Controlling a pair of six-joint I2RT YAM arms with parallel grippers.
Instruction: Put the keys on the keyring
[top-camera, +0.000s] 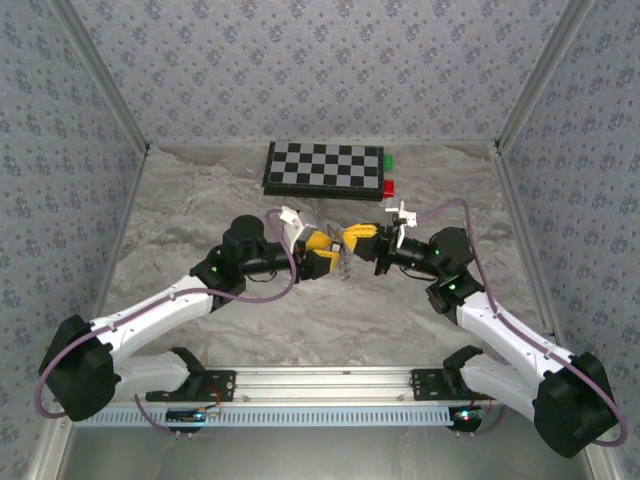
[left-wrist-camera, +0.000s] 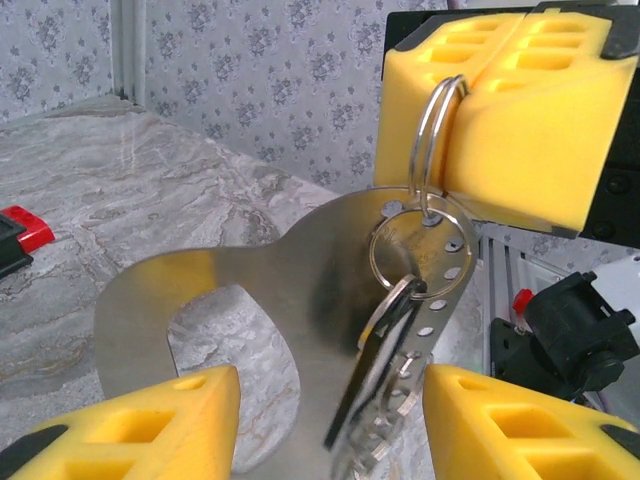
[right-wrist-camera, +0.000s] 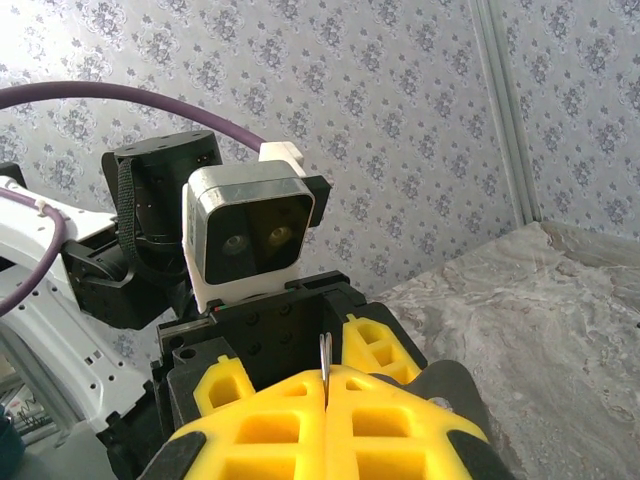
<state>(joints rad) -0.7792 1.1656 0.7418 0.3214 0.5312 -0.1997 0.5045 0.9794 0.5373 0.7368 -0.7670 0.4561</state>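
I saw the keyring (left-wrist-camera: 438, 120) pinched between the right fingers (left-wrist-camera: 520, 130) and hanging below them. Under it, a flat plate (left-wrist-camera: 300, 290) and the key (left-wrist-camera: 372, 385) hung in the gap between the left fingers (left-wrist-camera: 150, 420). Behind both pairs of fingers, a checkerboard (top-camera: 323, 168) lay on the desk (top-camera: 200, 210), with two blocks (top-camera: 389, 187) at its right end.
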